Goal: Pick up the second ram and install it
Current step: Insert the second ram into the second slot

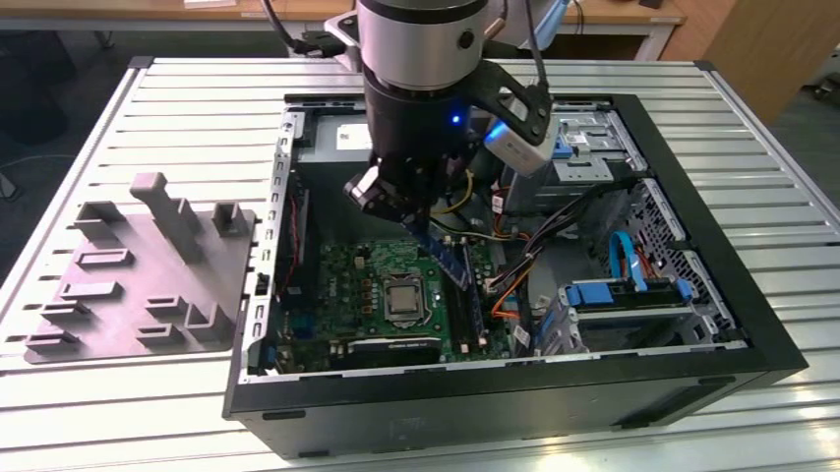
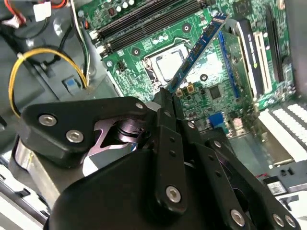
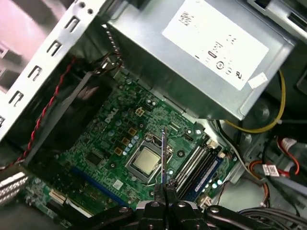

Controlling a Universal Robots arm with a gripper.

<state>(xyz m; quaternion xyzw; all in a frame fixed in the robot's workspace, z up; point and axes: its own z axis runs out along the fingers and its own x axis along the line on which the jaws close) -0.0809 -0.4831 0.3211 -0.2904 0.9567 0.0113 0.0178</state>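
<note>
The second ram point(image 1: 448, 258) is a long thin dark stick with a bluish face, held by one end and slanting down over the green motherboard point(image 1: 344, 285) inside the open computer case. My gripper point(image 1: 417, 221) is shut on it. In the second wrist view the ram point(image 2: 199, 50) juts out from the gripper point(image 2: 166, 94) above the silver processor socket point(image 2: 168, 64). In the first wrist view the ram point(image 3: 163, 153) shows edge-on, rising from the gripper point(image 3: 164, 188) beside the long memory slots point(image 3: 197, 167). It hangs above the board, touching no slot.
A grey plastic tray point(image 1: 145, 285) with upright posts lies on the slatted table at the exterior view's left. The grey power-supply box point(image 3: 201, 62), yellow and red cables point(image 2: 29, 62), drive bays point(image 1: 591, 147) and a blue drive carrier point(image 1: 624, 295) crowd the case around the board.
</note>
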